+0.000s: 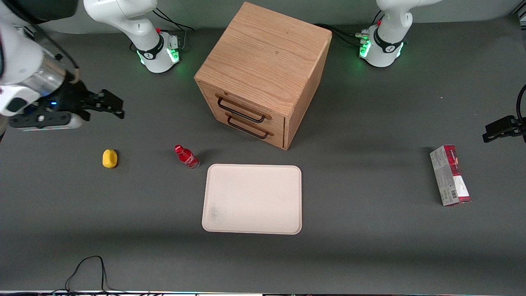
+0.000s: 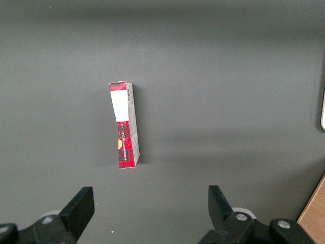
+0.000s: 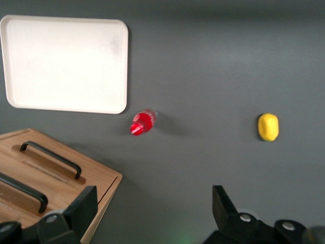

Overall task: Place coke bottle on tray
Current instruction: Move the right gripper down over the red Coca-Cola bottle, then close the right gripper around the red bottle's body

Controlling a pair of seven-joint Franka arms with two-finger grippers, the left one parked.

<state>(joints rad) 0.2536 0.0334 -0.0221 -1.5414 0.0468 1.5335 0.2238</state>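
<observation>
The coke bottle (image 1: 186,156) is tiny and red with a red cap, and stands on the grey table just off a corner of the tray (image 1: 252,199), a flat cream-white rectangle nearer the front camera than the wooden cabinet. My gripper (image 1: 111,103) hangs high above the table toward the working arm's end, well apart from the bottle, open and empty. In the right wrist view the bottle (image 3: 143,122) stands close to the tray's (image 3: 64,63) rim, with my gripper (image 3: 155,211) wide open.
A wooden drawer cabinet (image 1: 263,74) with two closed drawers stands mid-table. A yellow lemon-like object (image 1: 109,158) lies beside the bottle, toward the working arm's end. A red-and-grey carton (image 1: 450,175) lies toward the parked arm's end.
</observation>
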